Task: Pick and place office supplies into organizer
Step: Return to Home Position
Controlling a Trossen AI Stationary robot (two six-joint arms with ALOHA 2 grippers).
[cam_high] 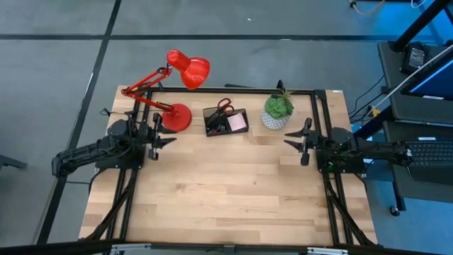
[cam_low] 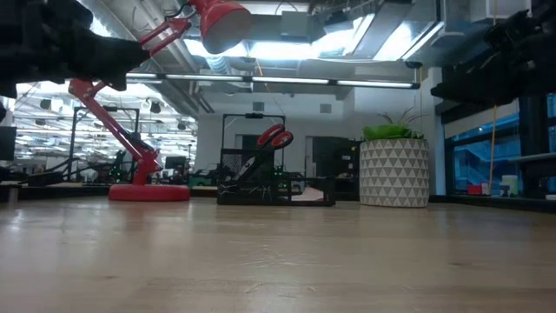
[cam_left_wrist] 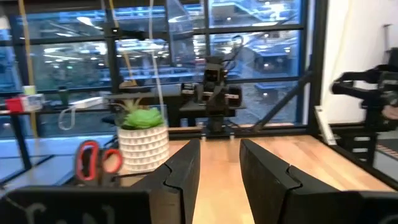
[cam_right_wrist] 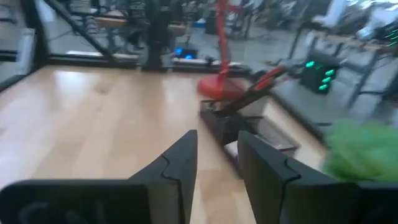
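Organizer [cam_high: 225, 122], scissors [cam_high: 224, 106] aboard, sits between left gripper [cam_high: 158, 134] and right gripper [cam_high: 299, 140], both released, empty, about equally near.

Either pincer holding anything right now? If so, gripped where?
Nothing held: left pincer and right pincer are both open and empty. The scissors and pink pad sit in the organizer.

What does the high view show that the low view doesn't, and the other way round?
Only the high view: the whole tabletop, with the left claw and the right claw open at its two sides. Only the low view: the triangle pattern on the white pot and the ceiling lights of the room behind. Both: the red lamp, the scissors standing in the organizer, and the green plant.
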